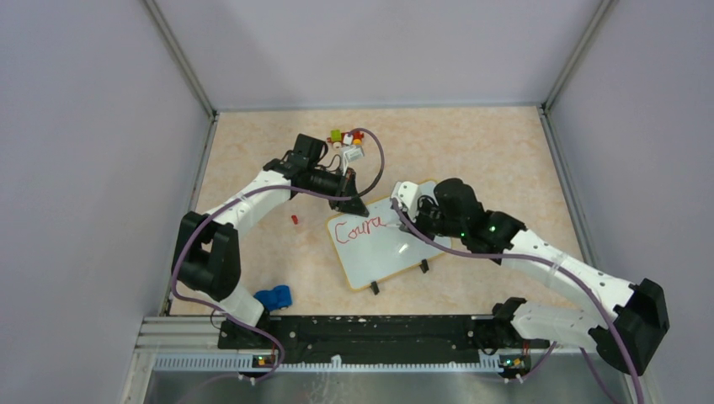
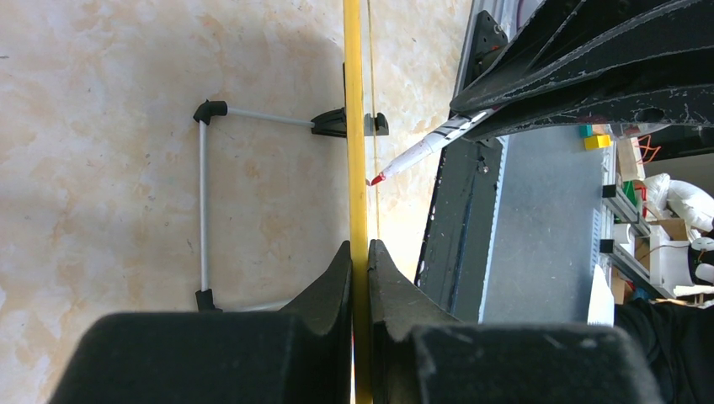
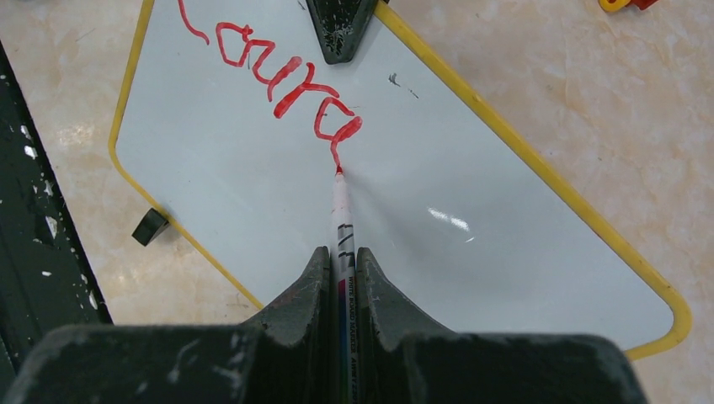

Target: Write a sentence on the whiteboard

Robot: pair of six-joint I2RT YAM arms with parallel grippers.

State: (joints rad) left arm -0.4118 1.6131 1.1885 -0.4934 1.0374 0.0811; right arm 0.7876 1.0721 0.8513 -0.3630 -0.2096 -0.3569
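Observation:
The whiteboard (image 1: 396,252), white with a yellow rim, lies tilted on the table between the arms. The sentence (image 1: 359,229) on it reads "Coura" in red near its upper left corner. My left gripper (image 1: 354,202) is shut on the board's far edge; in the left wrist view the yellow rim (image 2: 357,126) runs edge-on between its fingers (image 2: 359,252). My right gripper (image 3: 343,257) is shut on a white marker (image 3: 342,215), whose red tip touches the whiteboard (image 3: 253,194) at the end of the last letter of the sentence (image 3: 282,80).
A small red cap (image 1: 294,219) lies on the table left of the board. A blue object (image 1: 274,297) sits by the left arm's base. Small coloured blocks (image 1: 345,137) lie at the back. Grey walls enclose three sides. The board's wire stand (image 2: 202,210) rests underneath.

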